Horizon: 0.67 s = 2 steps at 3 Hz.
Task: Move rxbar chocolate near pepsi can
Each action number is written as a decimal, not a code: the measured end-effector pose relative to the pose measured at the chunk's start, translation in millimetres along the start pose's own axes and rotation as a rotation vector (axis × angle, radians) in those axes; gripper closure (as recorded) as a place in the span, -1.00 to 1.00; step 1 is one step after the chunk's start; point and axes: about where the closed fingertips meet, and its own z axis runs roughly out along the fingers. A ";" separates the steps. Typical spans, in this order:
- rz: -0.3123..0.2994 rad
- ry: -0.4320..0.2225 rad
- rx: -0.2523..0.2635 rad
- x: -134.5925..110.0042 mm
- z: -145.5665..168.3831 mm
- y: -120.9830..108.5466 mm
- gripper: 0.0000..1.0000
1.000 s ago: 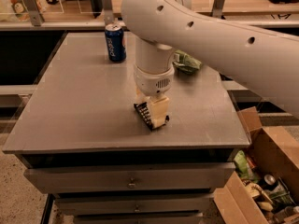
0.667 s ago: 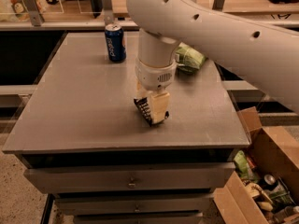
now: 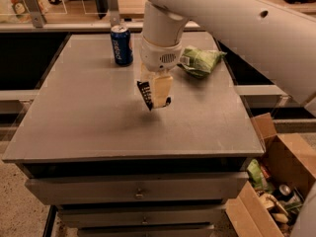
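Note:
The pepsi can (image 3: 121,44), dark blue with white lettering and a silver top, stands upright at the back left of the grey tabletop (image 3: 89,117). My gripper (image 3: 159,97) hangs below the white arm over the middle of the table, to the right of and in front of the can. It is shut on the rxbar chocolate (image 3: 146,94), a black wrapper with white text, whose edge shows at the gripper's left side. The bar is lifted off the table and its shadow lies below.
A green snack bag (image 3: 200,60) lies at the back right of the table. An open cardboard box (image 3: 276,177) of clutter sits on the floor to the right. Drawers (image 3: 138,191) are below the tabletop. A rail and glass panels stand behind.
The gripper has lifted the rxbar off the table and carried it up and back toward the can. The can and the green bag have not moved.

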 end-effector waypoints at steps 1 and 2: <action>0.000 0.000 0.001 -0.1 0.2 -0.2 1.00; 0.040 0.031 0.031 -1.2 8.5 -16.1 1.00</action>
